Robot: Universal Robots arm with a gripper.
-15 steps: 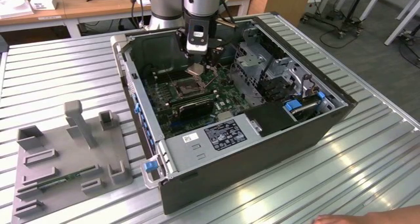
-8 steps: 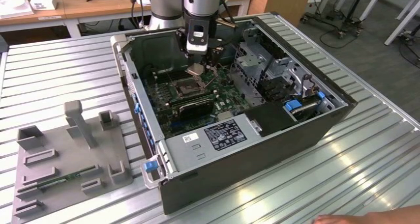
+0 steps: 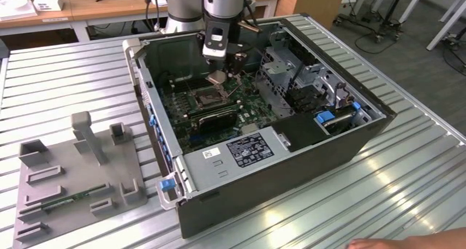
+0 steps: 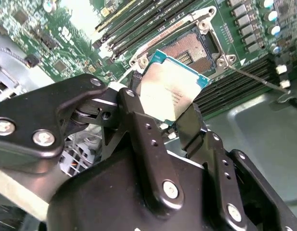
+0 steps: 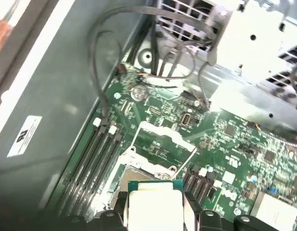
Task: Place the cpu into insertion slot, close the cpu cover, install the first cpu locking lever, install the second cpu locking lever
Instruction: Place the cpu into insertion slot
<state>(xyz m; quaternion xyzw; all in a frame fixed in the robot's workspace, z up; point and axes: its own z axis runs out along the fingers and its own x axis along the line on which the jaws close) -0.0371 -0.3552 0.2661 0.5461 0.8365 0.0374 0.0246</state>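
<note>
I have the cpu [image 4: 170, 89] pinched between the two black fingers of the gripper [image 4: 162, 113]. The fingers are closed in against opposite edges of the chip, and its silvery top faces the camera in the second wrist view. In the exterior view the gripper [image 3: 218, 74] hangs inside the open computer case [image 3: 306, 145], just above the insertion slot [image 3: 206, 99]. The chip is tilted rather than level and is not yet seated.

In the second wrist view the insertion slot [image 4: 191, 48] lies just past the chip's far edge. Its field of contacts is bare and its silver rim shows except where the chip hides it. A thin wire lever [image 4: 249, 74] runs out from one corner of the slot, standing clear of it.

In the first wrist view the cpu [image 5: 153, 202] sits on the near side of the slot [image 5: 141, 171]. On the slot's far side I make out the cpu cover [image 5: 162, 136] folded back off the opening. The long memory slots [image 5: 97, 159] run alongside the slot on the green board [image 5: 235, 144].

Well away from the slot, outside the case, a grey parts holder [image 3: 73, 178] rests on the ribbed metal table [image 3: 407, 178].
</note>
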